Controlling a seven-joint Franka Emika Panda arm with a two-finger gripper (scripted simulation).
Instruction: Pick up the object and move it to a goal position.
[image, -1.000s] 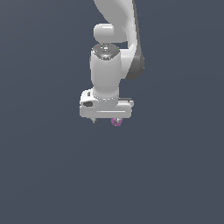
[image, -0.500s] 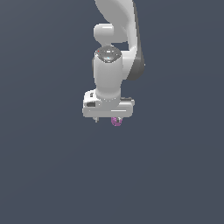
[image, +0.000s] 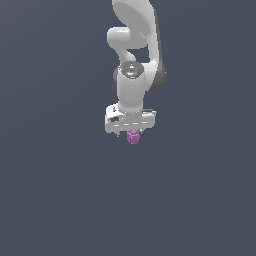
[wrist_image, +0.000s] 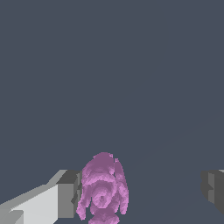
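Note:
The object (image: 133, 136) is a small magenta-purple lumpy item seen just under the white hand in the exterior view. In the wrist view the object (wrist_image: 103, 190) sits right against one grey finger pad (wrist_image: 69, 194). A wide gap separates it from the other finger pad (wrist_image: 213, 187). My gripper (wrist_image: 140, 194) is open, its jaws far wider apart than the object. In the exterior view the gripper (image: 129, 133) points straight down, with its fingers mostly hidden behind the hand.
Plain dark grey ground (image: 60, 200) fills both views around the white arm (image: 134, 45). No other object or marker shows.
The hand and wrist have shifted slightly toward the exterior view's right, and the wrist joint sits a little lower. The object stays under the hand.

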